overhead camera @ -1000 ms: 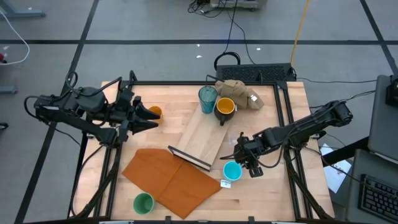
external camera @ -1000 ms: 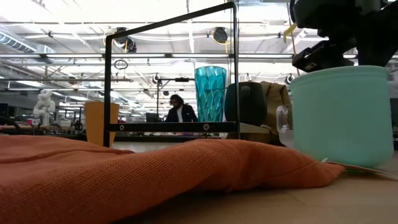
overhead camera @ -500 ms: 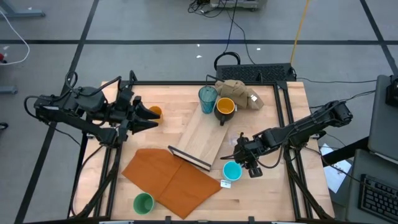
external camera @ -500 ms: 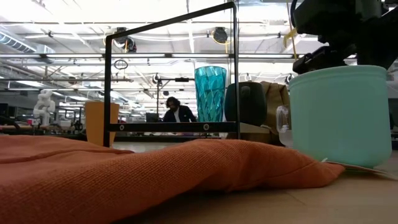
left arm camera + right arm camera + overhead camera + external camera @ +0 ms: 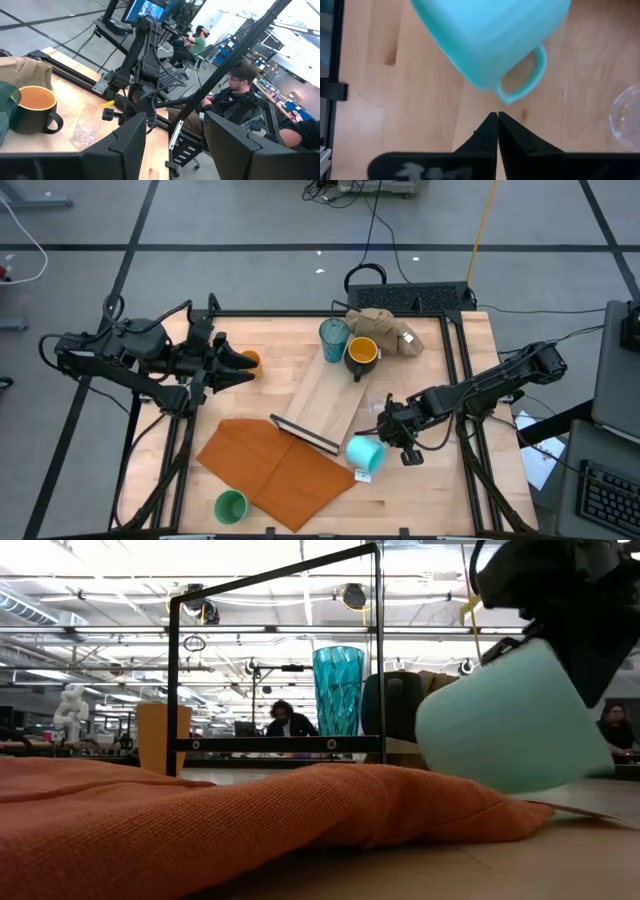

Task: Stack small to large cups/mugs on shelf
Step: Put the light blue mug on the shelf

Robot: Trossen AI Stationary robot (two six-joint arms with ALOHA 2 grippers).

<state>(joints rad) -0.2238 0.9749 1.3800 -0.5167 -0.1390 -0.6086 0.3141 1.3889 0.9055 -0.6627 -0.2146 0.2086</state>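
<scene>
Green round cup [image 5: 230, 505] stands nearest, at seven o'clock on the table. It is just beside the corner of the orange-brown flat sheet [image 5: 275, 465], whose fold bulges in the low view.

Past the sheet, at about five o'clock, the light blue handled mug [image 5: 364, 452] is tipped well off upright and leans away from the sheet, its base partly off the wood. The right gripper [image 5: 392, 432] is close behind it. In the right wrist view its two dark fingers are pinched together with nothing between them, their tips just short of the mug's handle loop.

That is the main risk. The mug is pushed rather than held, so I judge it could fall on its side and roll onto the sheet or against the dark strip at the near end of the long pale wooden shelf board [image 5: 330, 395]. Clenched fingers would have to spread before they could take the handle or rim, and a careless sweep could strike the small clear glass [image 5: 627, 115] standing near.

Farther back, at nine o'clock, the left gripper [image 5: 243, 369] waits with its fingers spread, empty, close by the orange cup [image 5: 249, 361].

At twelve o'clock the tall teal tumbler [image 5: 334, 338] and the dark yellow-lined mug [image 5: 361, 353] stand on the board's far end, with the tan cloth lump [image 5: 385, 328] behind them.
</scene>
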